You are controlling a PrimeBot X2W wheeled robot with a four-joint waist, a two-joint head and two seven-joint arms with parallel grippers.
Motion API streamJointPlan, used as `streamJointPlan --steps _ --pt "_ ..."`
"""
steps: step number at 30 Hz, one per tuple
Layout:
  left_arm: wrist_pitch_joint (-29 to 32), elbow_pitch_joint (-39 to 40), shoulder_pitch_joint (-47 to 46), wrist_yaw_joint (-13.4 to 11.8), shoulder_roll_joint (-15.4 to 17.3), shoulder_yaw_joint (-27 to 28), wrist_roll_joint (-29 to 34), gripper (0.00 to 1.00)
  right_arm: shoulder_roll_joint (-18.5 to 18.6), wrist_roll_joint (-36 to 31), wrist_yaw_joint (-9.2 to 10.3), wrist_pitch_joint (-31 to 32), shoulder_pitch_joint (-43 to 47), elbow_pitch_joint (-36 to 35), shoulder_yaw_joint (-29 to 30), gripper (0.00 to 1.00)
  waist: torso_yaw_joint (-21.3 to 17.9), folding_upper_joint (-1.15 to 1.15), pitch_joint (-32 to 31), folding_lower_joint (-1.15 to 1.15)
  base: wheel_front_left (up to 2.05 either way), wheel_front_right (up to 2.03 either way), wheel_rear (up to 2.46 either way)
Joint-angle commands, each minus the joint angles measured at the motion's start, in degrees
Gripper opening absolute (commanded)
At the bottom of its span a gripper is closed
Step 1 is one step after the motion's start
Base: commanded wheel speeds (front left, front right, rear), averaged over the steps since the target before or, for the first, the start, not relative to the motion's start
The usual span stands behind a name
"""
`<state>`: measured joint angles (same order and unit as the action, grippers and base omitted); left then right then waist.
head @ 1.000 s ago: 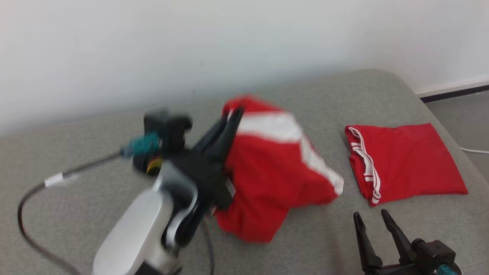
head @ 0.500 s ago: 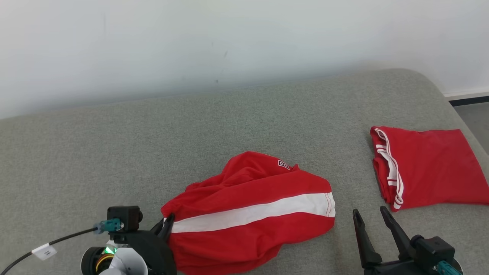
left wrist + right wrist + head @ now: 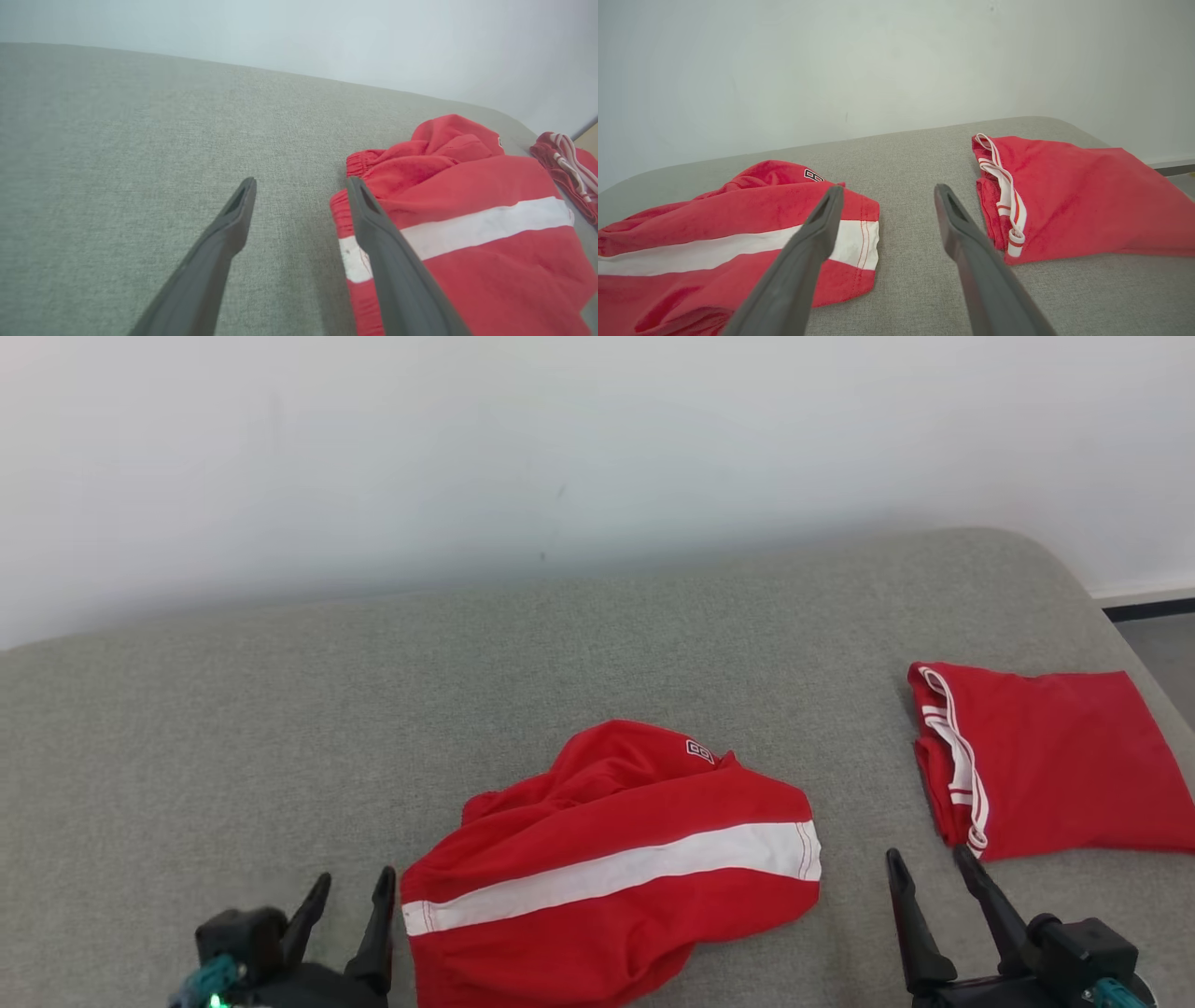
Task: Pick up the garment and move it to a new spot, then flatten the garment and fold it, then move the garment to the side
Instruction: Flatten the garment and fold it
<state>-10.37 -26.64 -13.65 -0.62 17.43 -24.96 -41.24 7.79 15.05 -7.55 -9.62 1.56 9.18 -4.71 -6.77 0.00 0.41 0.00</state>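
**Now lying free: red garment (image 3: 616, 859) crumpled on the grey cushion (image 3: 280, 728)**

Much is cut off at the edges. In the head view the cushion runs out of frame on the left and at the bottom. The garment's near edge is lost below the frame. A second, folded red piece (image 3: 1046, 761) loses its near right corner at the right edge. Both grippers show little more than fingers and a dark wrist block there. A small emblem (image 3: 698, 750) near the garment's top is too small to read. In the left wrist view one finger crosses the elastic waistband (image 3: 343, 219), and whether it touches the cloth cannot be told.

The cushion is a broad, woven grey surface with a rounded far right corner, set against a plain white wall (image 3: 467, 448). Past that corner a strip of grey floor (image 3: 1162, 644) and a dark skirting (image 3: 1148, 609) show.

The garment lies in the near middle of the cushion with a white stripe (image 3: 616, 873) running across it, well apart from the folded piece on the right. The left gripper (image 3: 353, 882) sits low at the near left, fingers pointing away from the robot. They are spread and hold nothing, just beside the garment's waistband end. The right gripper (image 3: 929, 859) sits at the near right, between the two red pieces, likewise spread and empty.
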Motion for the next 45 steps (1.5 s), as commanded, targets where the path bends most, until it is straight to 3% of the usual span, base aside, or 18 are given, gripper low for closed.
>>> streamJointPlan --steps 1,7,13,17,29,45 --pt "-2.6 0.6 1.9 -0.6 -0.2 0.9 1.4 1.00 0.3 -0.1 0.15 -0.2 0.7 -0.3 0.4 1.00 0.7 0.00 -0.8 0.00 0.00 0.00 0.00" --pt "-4.8 10.3 7.9 -2.3 -3.1 9.4 9.3 1.00 0.1 -0.6 0.15 -0.1 1.2 -1.1 1.8 1.00 2.7 0.00 -2.1 0.00 0.00 0.00 0.00" --pt "-4.8 19.7 14.0 0.1 -7.7 17.5 18.4 1.00 0.0 -0.8 0.15 0.1 2.3 -1.4 2.5 1.00 4.3 0.00 -3.2 0.00 0.00 0.00 0.00" --pt "-4.8 20.5 17.7 3.2 -10.5 21.1 23.6 1.00 0.1 -0.7 0.15 0.5 3.3 -1.1 2.7 1.00 5.5 0.00 -4.5 0.00 0.00 0.00 0.00" --pt "-4.8 19.5 21.8 7.1 -12.9 25.0 30.8 1.00 -0.6 -1.3 0.15 0.4 5.1 0.4 3.3 1.00 7.6 0.00 -6.4 0.00 0.00 0.00 0.00" --pt "-4.8 17.7 20.4 8.0 -13.9 25.0 31.9 1.00 -1.0 -1.5 0.15 0.4 4.6 0.8 3.5 1.00 7.5 0.00 -5.5 0.00 0.00 0.00 0.00"
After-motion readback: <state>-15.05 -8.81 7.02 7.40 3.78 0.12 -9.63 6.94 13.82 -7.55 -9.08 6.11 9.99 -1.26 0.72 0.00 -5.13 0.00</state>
